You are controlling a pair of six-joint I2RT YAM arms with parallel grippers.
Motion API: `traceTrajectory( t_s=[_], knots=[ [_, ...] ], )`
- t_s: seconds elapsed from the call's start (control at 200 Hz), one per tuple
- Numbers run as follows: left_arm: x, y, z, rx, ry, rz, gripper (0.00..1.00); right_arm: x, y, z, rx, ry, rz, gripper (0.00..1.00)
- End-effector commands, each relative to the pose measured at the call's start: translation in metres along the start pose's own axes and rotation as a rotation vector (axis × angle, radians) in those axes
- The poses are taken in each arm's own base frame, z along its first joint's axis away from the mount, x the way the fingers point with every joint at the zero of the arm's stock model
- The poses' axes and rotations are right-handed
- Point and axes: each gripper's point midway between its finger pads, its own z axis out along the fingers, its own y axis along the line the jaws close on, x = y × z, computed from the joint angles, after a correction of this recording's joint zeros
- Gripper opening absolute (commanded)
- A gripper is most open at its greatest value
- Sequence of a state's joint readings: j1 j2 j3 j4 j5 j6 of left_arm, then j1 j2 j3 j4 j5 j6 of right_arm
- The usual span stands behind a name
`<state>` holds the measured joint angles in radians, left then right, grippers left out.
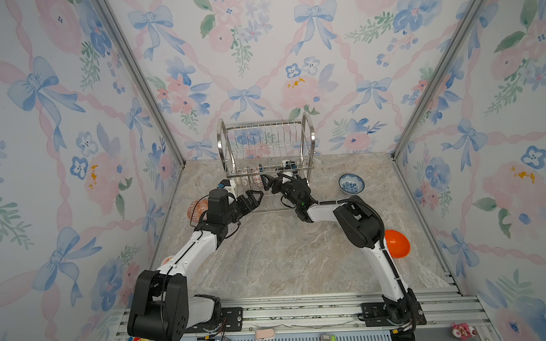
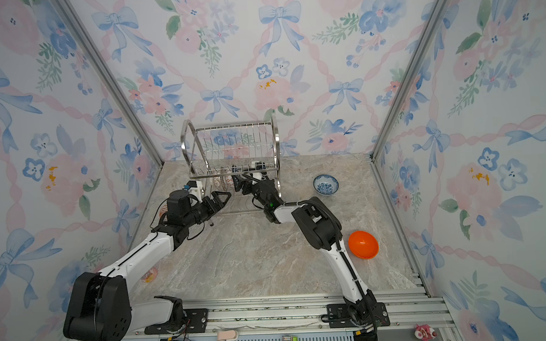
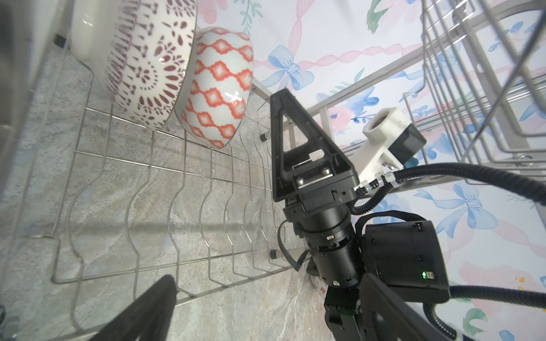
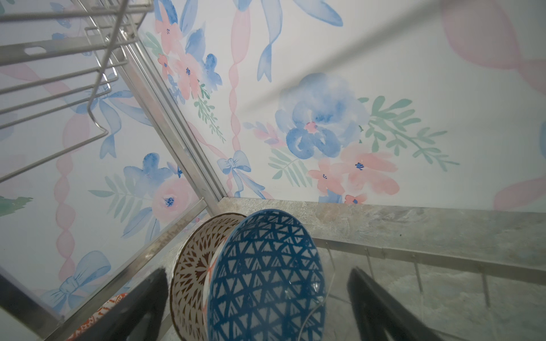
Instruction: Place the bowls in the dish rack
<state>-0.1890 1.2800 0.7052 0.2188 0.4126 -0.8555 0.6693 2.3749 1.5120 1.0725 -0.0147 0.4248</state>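
Dish rack (image 1: 264,137) blocks the table (image 1: 284,255) at 12 o'clock. Upright bowls (image 1: 256,180) fill the lower tier's 9 o'clock end; the right gripper (image 1: 268,182) occupies adjacent slots. Table centre is open.

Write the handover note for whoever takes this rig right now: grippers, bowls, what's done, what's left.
Left gripper: open and empty, at the front left of the dish rack.
Right gripper: open, reaching into the lower tier, with a finger on each side of the blue triangle bowl and a gap on both sides.
Done: two bowls stand on edge in the lower tier: the maroon-patterned bowl and the blue triangle bowl, which has orange diamonds outside.
Left: on the table are the blue-and-white bowl, the plain orange bowl and an orange-patterned bowl partly hidden behind the left arm.
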Motion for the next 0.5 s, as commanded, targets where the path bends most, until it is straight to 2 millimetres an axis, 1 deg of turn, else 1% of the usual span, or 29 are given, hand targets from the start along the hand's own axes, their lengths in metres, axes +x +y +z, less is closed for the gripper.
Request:
traceTrajectory(
  t_s=[0.0,0.13,0.35,0.495],
  knots=[
    [0.001,-0.001,-0.005,0.005,0.008,0.025,0.98,-0.047,0.028,-0.006,-0.07,-0.126,-0.044,0.97],
    [0.002,-0.002,-0.006,0.004,0.009,0.025,0.98,-0.051,0.033,-0.012,-0.088,-0.146,-0.055,0.97],
    [0.003,-0.002,-0.008,0.006,0.011,0.027,0.98,-0.049,0.038,-0.018,-0.096,-0.129,-0.07,0.97],
    [0.004,-0.003,-0.01,0.008,0.016,0.025,0.98,-0.048,0.047,-0.024,-0.102,-0.118,-0.109,0.97]
  ],
)
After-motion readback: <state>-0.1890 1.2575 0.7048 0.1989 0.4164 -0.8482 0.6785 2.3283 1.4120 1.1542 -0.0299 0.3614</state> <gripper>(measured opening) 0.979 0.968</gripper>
